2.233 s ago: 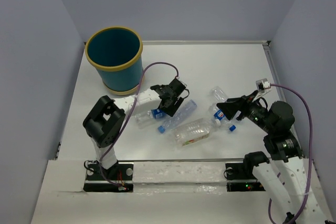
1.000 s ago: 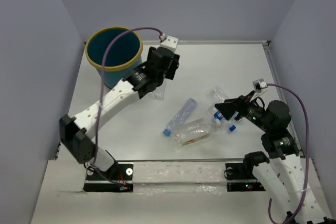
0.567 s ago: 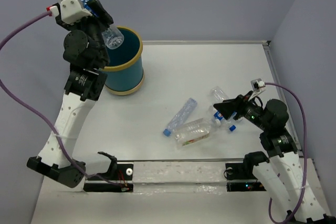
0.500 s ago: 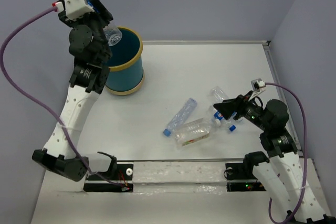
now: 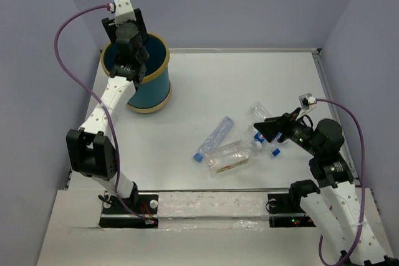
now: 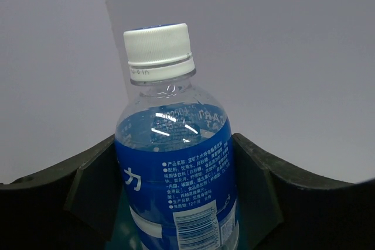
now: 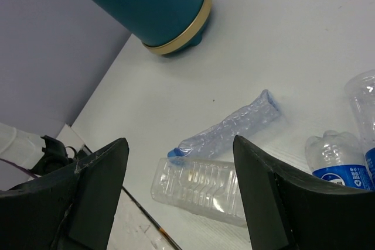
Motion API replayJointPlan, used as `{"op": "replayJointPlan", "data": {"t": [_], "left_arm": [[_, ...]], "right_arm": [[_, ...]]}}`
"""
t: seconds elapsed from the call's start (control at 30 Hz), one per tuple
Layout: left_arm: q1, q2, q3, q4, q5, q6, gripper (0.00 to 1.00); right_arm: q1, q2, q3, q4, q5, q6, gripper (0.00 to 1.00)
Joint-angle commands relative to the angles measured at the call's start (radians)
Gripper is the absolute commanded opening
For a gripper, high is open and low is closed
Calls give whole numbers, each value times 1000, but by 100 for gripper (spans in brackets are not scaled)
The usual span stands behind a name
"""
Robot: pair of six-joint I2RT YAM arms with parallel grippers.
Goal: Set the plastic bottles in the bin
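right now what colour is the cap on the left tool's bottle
White cap, clearest in left wrist view.

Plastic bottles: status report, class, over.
Left gripper opening around blue-label bottle, above bin. Right gripper open, over loose bottles. No obstruction seen.
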Motion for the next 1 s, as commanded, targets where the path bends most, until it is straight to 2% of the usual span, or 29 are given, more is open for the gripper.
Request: {"op": "replayJointPlan", "data": {"t": [0.0,0.03,0.07,0.2,0.33,0.57,0.7,0.77,0.87,0.97], "left_arm": [[18,-42,-42,140,9,-53,85],[18,-45,-61,142,18,-62,97],[18,-48,-67,142,27,-67,99],[18,-77,-62,110,90,-89,99],[16,-134,-18,52,181,-176,99],[-16,-316,5,-74,360,-322,99],[-83,-483,-114,-165,466,-478,99],[-114,-546,-169,-188,535,-507,99],[-191,-677,-264,-266,584,-489,99],[-231,-750,-318,-379,679,-452,99]], "right_arm": [[4,11,34,13,39,-23,77],[4,18,32,3,57,-30,77],[4,20,31,-1,68,-34,77],[4,31,37,-31,140,-47,77],[4,57,80,-91,258,-72,78],[4,156,135,-160,479,-106,78],[4,255,159,-189,628,-124,75],[4,305,172,-212,656,-132,71],[4,379,184,-218,650,-152,69],[4,477,221,-232,639,-182,73]]}}
